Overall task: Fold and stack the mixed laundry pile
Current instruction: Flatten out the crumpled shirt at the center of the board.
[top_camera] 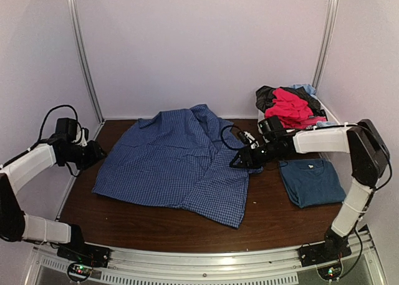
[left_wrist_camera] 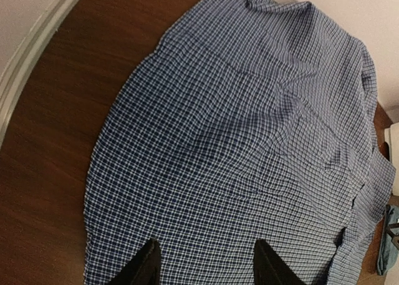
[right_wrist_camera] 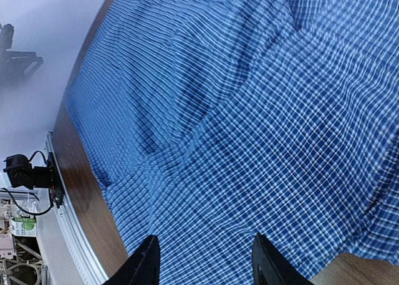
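A blue-and-white checked button shirt point(top_camera: 174, 163) lies spread out flat across the middle of the brown table point(top_camera: 274, 216). My left gripper point(top_camera: 100, 153) hovers at the shirt's left edge, jaws open, with only checked cloth point(left_wrist_camera: 249, 141) showing beyond the gap point(left_wrist_camera: 209, 263). At the shirt's right edge my right gripper point(top_camera: 240, 160) is open too, above the checked fabric point(right_wrist_camera: 237, 129), and nothing sits between its fingertips point(right_wrist_camera: 206, 260). A folded dark-blue T-shirt point(top_camera: 312, 180) rests on the table to the right. The rest of the laundry pile, red point(top_camera: 290, 107), black point(top_camera: 268, 96) and light-blue point(top_camera: 305, 88) clothes, is heaped at the back right.
The heap sits in a white bin point(top_camera: 324, 120) in the back right corner. Pale walls with metal posts point(top_camera: 84, 54) close in the table on three sides. A metal rail point(top_camera: 206, 263) runs along the near edge by the arm bases.
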Action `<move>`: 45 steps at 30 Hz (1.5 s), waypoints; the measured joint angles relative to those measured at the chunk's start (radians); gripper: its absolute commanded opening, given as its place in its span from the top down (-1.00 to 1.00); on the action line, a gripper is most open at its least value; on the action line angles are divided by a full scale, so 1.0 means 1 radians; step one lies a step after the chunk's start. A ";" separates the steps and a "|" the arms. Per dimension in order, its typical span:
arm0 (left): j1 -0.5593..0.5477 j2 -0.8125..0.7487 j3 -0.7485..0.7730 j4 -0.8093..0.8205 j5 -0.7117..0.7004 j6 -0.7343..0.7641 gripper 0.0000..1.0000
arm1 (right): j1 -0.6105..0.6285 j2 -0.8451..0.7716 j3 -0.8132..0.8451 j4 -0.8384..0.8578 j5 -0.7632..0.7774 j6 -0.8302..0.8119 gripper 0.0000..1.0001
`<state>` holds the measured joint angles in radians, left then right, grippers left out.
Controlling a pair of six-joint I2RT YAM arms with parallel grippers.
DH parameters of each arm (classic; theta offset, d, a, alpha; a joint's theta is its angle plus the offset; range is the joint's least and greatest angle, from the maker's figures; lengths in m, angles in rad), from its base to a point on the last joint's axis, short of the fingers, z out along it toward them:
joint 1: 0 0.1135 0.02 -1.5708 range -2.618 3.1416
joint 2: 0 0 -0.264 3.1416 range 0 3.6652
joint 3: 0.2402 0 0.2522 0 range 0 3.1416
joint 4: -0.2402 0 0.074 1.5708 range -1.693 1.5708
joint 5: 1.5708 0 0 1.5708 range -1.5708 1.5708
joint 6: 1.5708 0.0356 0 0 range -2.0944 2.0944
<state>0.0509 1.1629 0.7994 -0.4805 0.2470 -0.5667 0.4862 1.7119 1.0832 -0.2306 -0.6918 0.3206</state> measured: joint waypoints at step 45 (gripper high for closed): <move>-0.394 0.677 0.351 0.199 -0.093 -0.071 0.80 | -0.038 0.292 0.226 -0.072 0.126 -0.031 0.24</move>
<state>-0.3431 1.8397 1.1500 -0.2817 0.1539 -0.6373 0.4484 2.0041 1.3094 -0.3027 -0.5659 0.2897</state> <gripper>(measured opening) 0.172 0.391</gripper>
